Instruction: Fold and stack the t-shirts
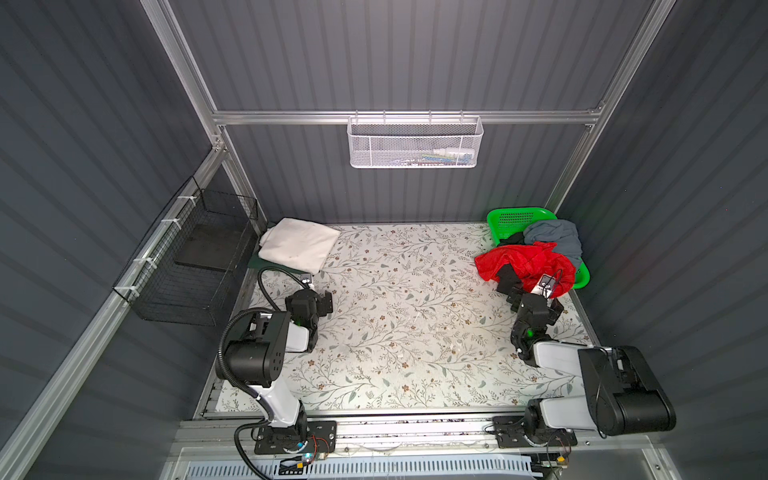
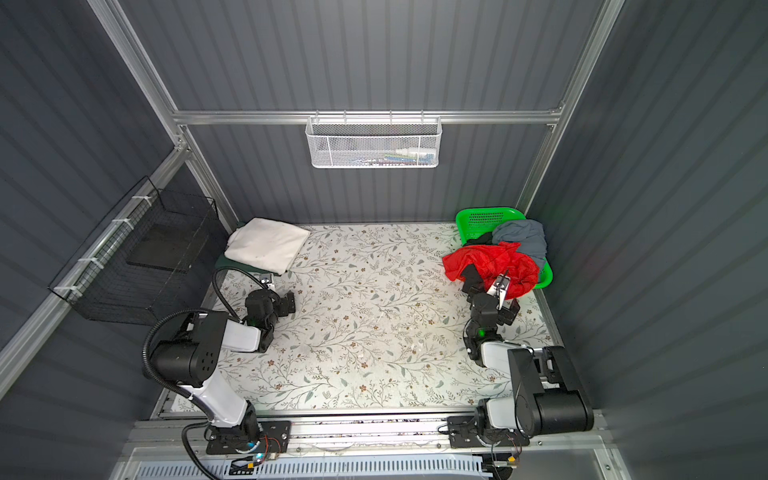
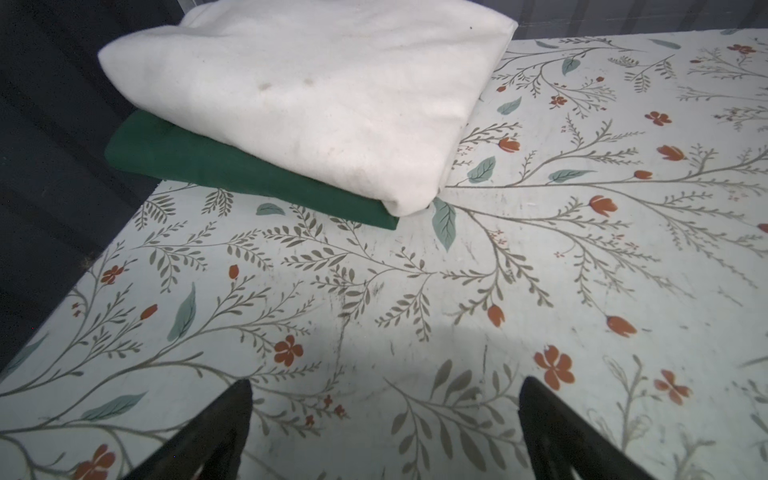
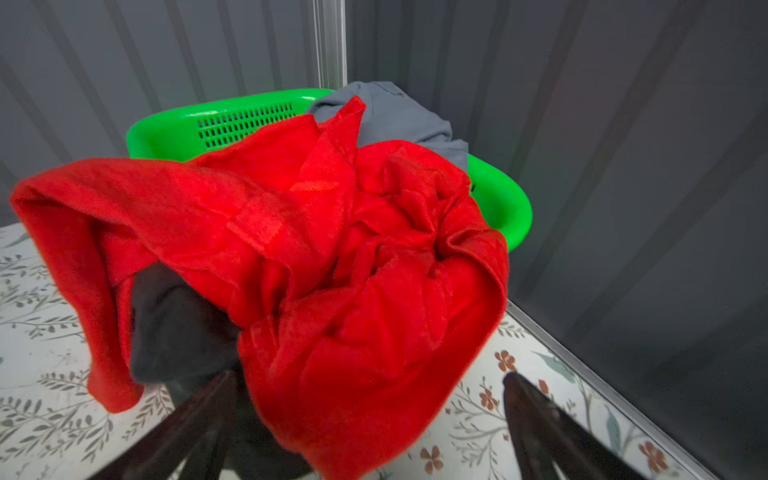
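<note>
Flower-print tabletop (image 1: 415,332) was mostly bare. The large folded off-white cloth t-shirt (image 1: 299,245) sat on the folded dark green t-shirt (image 3: 232,174) in the far left corner. The crumpled red cloth t-shirt (image 1: 523,262) spilled over the bright green perforated plastic basket (image 1: 515,216) onto the table, with a black cloth t-shirt (image 4: 174,328) under it. My right gripper (image 4: 370,378) was spread around the red hem, pinching nothing. My left gripper (image 3: 384,382) was spread and empty near the stack. I judged it best to pinch red only; black was possibly tangled in.
</note>
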Available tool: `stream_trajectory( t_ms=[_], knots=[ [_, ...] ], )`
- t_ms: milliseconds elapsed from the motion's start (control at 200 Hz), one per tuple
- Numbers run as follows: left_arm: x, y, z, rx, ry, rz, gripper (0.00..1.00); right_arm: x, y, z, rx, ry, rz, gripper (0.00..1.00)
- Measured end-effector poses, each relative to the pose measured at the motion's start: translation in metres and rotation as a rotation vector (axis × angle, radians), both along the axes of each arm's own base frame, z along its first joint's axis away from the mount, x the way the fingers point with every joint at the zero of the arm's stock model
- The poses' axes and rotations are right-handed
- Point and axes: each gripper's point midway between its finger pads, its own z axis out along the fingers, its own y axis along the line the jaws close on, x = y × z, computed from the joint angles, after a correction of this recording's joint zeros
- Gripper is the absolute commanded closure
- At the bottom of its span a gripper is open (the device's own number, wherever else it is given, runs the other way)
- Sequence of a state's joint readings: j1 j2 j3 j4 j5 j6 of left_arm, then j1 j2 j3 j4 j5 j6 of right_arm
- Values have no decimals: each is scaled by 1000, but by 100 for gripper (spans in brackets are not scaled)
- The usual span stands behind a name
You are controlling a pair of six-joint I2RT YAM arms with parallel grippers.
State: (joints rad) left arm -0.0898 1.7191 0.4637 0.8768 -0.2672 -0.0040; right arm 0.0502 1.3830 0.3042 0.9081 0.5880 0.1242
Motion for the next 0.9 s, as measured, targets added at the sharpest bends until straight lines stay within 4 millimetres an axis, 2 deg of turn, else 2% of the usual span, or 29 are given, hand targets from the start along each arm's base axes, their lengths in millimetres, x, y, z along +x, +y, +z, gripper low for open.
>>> stream_trajectory(
  t_ms=[125,245,900],
  knots=[
    [0,-1,0,-2,-1,-3,0,13,14,-2,11,-6,131,1],
    [0,-1,1,-2,-3,-3,0,18,18,-17,48,24,206,1],
    [1,-1,1,-2,-4,-3,0,24,26,-7,70,-33,285,1]
  ],
)
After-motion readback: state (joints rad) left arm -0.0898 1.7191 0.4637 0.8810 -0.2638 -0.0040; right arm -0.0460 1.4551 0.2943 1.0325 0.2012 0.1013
